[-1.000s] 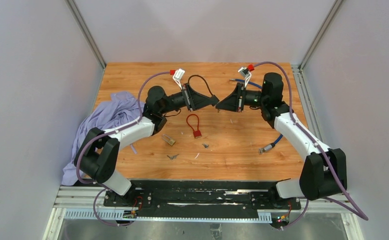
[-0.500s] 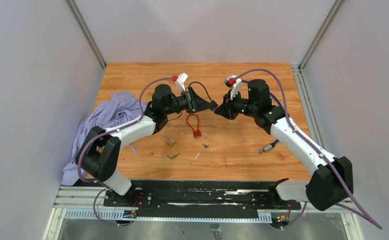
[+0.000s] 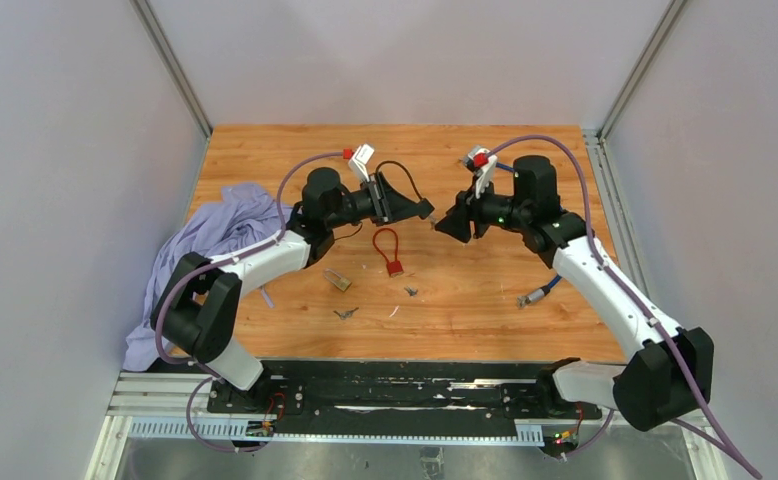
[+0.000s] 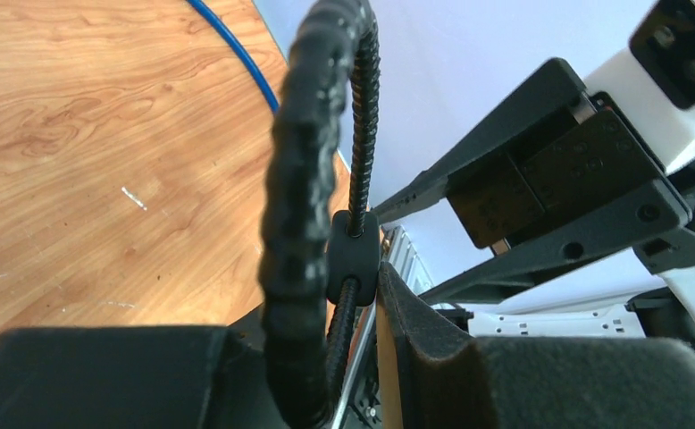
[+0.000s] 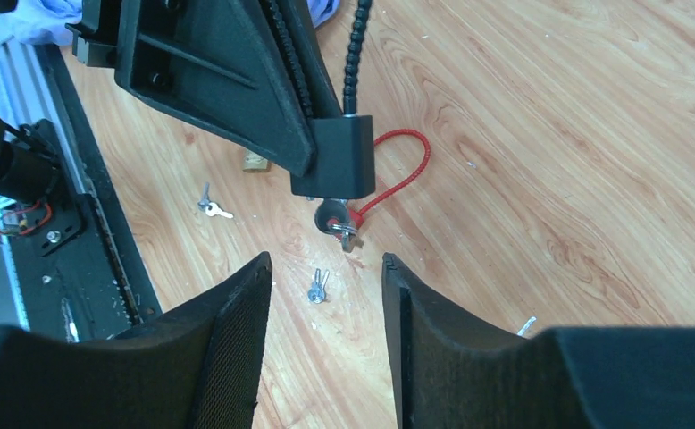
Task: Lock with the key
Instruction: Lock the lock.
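— Where is the lock?
— The black cable lock is off the table, clamped in the left gripper. A dark key head shows under its body, but its seating is unclear. The right gripper faces the lock, jaws parted and empty.
— What is the count?
— On the table near that lock: one red cable lock, one brass padlock, two loose key bunches.

I see my right gripper with jaws apart just short of the black lock, clear of its key. A red cable lock lies on the tabletop behind the black lock, with loose keys beneath.
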`<state>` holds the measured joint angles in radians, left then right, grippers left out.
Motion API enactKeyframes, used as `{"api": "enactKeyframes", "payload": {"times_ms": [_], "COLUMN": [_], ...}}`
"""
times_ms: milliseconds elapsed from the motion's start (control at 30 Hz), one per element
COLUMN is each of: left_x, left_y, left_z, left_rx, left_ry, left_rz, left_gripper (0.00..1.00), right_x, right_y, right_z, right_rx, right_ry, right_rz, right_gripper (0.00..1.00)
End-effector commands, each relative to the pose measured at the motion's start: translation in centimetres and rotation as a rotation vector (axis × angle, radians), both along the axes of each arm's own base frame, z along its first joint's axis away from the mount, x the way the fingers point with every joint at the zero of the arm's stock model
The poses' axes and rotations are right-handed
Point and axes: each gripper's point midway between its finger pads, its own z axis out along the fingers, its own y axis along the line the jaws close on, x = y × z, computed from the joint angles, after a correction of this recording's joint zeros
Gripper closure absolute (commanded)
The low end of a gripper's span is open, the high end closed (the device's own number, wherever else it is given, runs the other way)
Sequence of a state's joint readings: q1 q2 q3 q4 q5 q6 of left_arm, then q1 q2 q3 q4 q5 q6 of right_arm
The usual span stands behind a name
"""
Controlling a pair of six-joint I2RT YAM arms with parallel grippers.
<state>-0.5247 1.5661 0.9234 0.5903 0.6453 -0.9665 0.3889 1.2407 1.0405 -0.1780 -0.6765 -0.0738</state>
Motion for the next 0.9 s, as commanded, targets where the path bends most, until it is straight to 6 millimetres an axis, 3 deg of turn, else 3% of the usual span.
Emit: {"api": "enactKeyframes", "payload": {"times_ms": [0, 133, 333, 733, 867], "left_x": [-0.6, -1.0, -1.9, -2.7, -2.7], "left_y": [0.1, 0.0, 0.0, 0.1, 0.1], "left_z": [3.1, 4.1, 5.7, 6.9, 6.9], "left_rx": [-0.058, -0.095, -0.139, -0.184, -0.185], "left_ry": [-0.136, -0.175, -0.233, -0.254, -0.252], "left_rz": [-0.028, -0.053, -0.089, -0.11, -0.109], "left_gripper": [1.0, 1.0, 1.0, 1.0, 0.99], "right_x": [-0.6, -0.2, -0.3, -0.4, -0.5], "right_y": [-0.5, -0.9, 0.0, 0.8, 0.8], "right_z": [2.8, 3.5, 4.1, 3.4, 3.6], "right_rx": [0.133, 0.239, 0.356, 0.414, 0.416], "right_ry": [0.057, 0.14, 0.248, 0.326, 0.307], "right_rz": [0.056, 0.064, 0.13, 0.202, 0.202], "right_gripper": [0.51, 0.51, 0.55, 0.68, 0.77]}}
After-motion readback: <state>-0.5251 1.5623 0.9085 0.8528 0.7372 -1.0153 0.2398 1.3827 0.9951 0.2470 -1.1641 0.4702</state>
